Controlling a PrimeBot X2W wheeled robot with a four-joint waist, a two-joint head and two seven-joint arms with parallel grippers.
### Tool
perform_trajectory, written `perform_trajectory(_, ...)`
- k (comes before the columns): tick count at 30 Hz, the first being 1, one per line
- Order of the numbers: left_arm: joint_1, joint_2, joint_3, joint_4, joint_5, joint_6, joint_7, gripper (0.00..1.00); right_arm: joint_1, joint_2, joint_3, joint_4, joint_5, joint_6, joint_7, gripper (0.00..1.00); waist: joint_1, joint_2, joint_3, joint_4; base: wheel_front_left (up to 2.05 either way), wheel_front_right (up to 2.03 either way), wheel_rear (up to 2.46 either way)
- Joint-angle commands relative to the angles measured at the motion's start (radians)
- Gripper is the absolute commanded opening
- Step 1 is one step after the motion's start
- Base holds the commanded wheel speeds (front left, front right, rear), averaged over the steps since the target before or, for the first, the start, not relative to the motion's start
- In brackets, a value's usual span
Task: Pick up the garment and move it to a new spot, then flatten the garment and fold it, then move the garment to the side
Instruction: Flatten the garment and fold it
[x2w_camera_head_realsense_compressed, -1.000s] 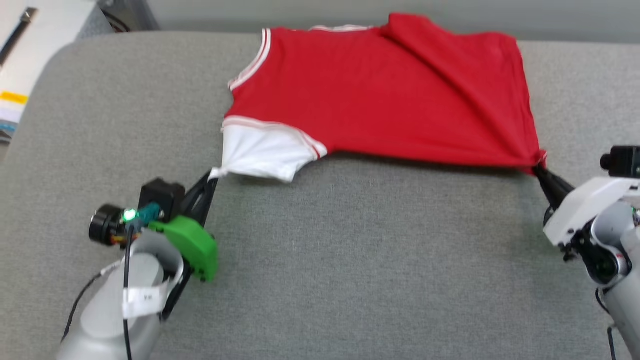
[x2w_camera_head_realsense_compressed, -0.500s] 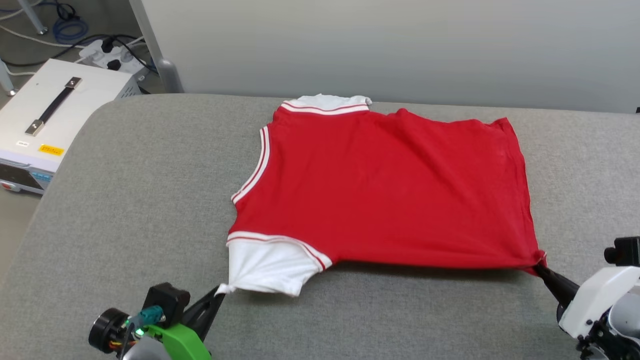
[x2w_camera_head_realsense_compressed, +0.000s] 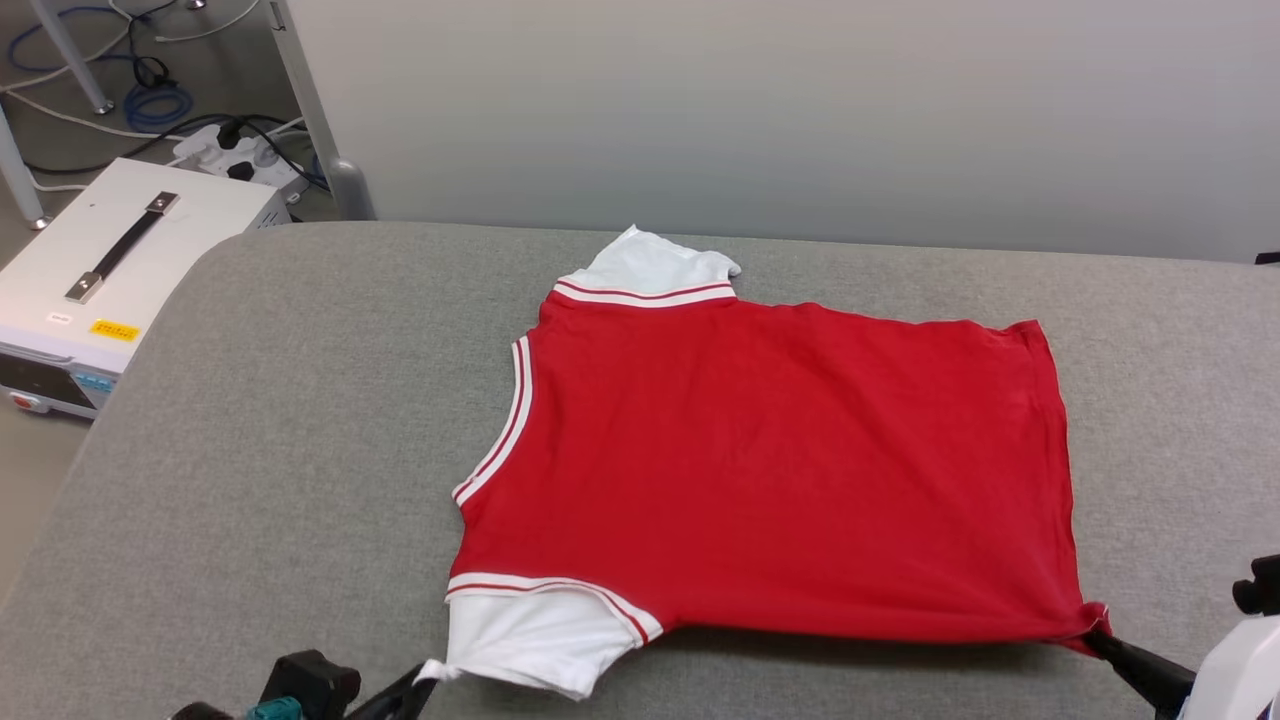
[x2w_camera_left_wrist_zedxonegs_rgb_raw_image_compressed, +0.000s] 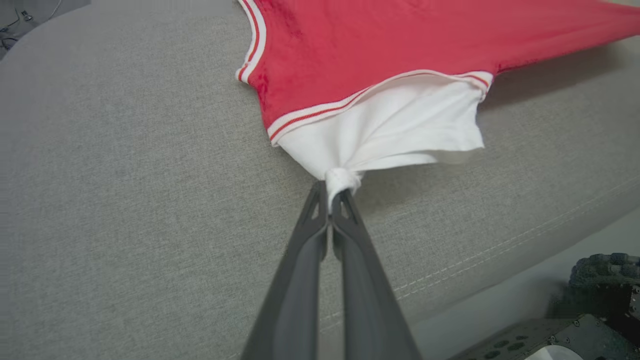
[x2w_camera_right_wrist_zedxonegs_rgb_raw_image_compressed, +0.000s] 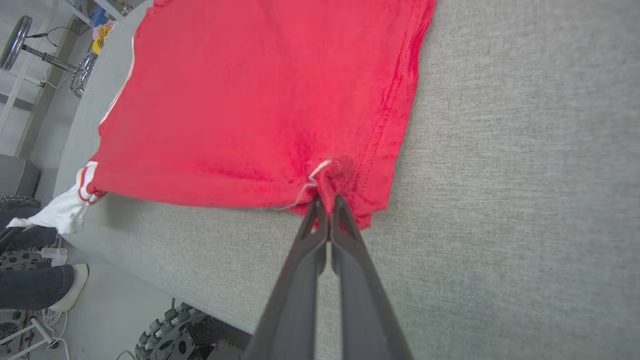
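The garment is a red T-shirt with white sleeves and striped trim, spread plain side up on the grey padded table. Its collar points left and its hem right. My left gripper is shut on the tip of the near white sleeve, bunching the cloth at its fingertips. At the lower right, my right gripper is shut on the near hem corner, and the near edge of the garment hangs slightly off the table between the two grips. No lettering shows.
A white box with a black handle stands off the table's left end, with cables and a power strip behind it. A grey wall runs along the table's far side. A person's leg and shoe stand on the floor near the table's front edge.
The camera has tilted up, so the table sits lower in view. The far half of the garment has dropped and smoothed flat, and its far white sleeve now shows. Both grips stay shut.
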Motion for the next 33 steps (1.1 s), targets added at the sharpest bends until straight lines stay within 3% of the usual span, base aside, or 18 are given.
perform_trajectory(1,-0.018,0.008,0.013,-0.015,0.007,0.009,-0.012,0.00,0.007,0.007,-0.027,-0.023,-0.018,-0.001,0.016,0.00,0.0001,-0.0001,0.015,-0.003,0.00,0.00,0.00)
perform_trajectory(14,-0.295,-0.026,0.045,0.023,0.043,-0.023,0.019,0.00,-0.130,0.122,-0.152,-0.126,-0.169,-0.001,0.146,0.00,0.0001,-0.0001,0.144,-0.031,0.00,0.00,0.00)
perform_trajectory(21,-0.440,-0.076,0.025,0.152,0.064,-0.055,0.031,0.00,-0.242,0.181,-0.166,-0.068,-0.260,-0.001,0.173,0.00,0.0001,-0.0001,0.207,-0.051,0.00,0.00,0.00)
perform_trajectory(33,-0.623,-0.142,-0.017,0.416,0.070,-0.103,0.041,0.00,-0.374,0.214,-0.132,0.055,-0.331,-0.001,0.166,0.00,0.0001,-0.0001,0.271,-0.073,0.00,0.00,0.00)
